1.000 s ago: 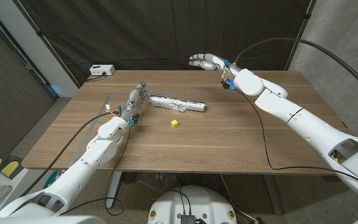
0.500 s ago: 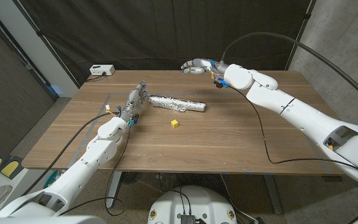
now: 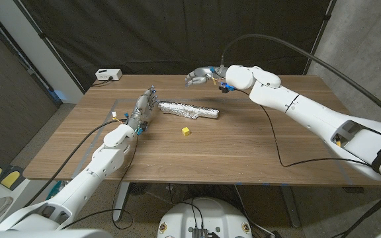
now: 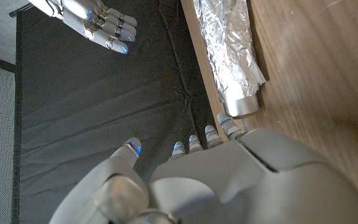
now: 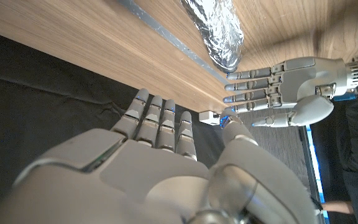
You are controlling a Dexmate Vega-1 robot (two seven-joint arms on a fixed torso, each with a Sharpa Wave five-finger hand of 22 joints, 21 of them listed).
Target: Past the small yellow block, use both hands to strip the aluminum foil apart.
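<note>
Overhead, from the head view, we saw the aluminum foil (image 3: 189, 111) lying as a long crumpled roll on the wooden table (image 3: 243, 152), just beyond the small yellow block (image 3: 186, 131) and apart from it; our left hand (image 3: 143, 108) stood at the roll's left end, fingers apart and holding nothing, and whether it touched the foil we could not tell; our right hand (image 3: 201, 75) hung in the air over the table's far edge, fingers loosely spread, empty, well apart from the roll.

Then the left wrist view: our left hand (image 4: 185, 180) showed its fingertips (image 4: 227, 126) just beside the foil's (image 4: 229, 50) blunt end, not closed on it; the right hand (image 4: 98, 25) showed against the dark curtain (no grasp there either).

Lastly the right wrist view: our right hand (image 5: 160, 162) was open with straight fingers, the foil (image 5: 216, 28) and the left hand (image 5: 284, 87) beyond it.

We judged the step to be the approach, with no grip yet made; the next move called for bringing the right hand down to the roll's right end, closing both hands on the foil, then pulling apart.
</note>
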